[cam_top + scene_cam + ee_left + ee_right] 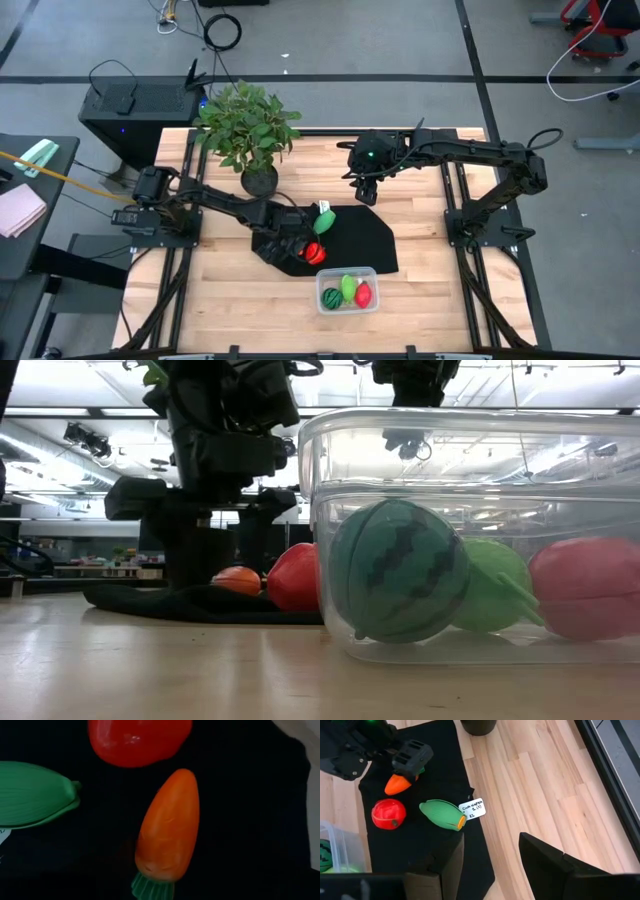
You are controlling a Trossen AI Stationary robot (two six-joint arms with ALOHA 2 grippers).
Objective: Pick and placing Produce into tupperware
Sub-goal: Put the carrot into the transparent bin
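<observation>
On the black mat (370,240) lie an orange carrot (167,825), a red tomato-like piece (137,740) and a green corn cob (35,792) with a white tag. My left gripper (410,754) hangs low over the carrot's (397,783) leafy end; its fingers do not show against the dark mat. My right gripper (492,865) is open and hovers above the mat's far edge, holding nothing. The clear tupperware (347,290) stands on the wood at the mat's near edge, with a striped green melon (398,570), a light green piece (495,585) and a red piece (590,588) inside.
A leafy potted plant (250,130) stands at the table's far edge, left of the right gripper (365,190). Bare wood (200,300) spreads left and right of the tupperware. The table's black frame rails run along both sides.
</observation>
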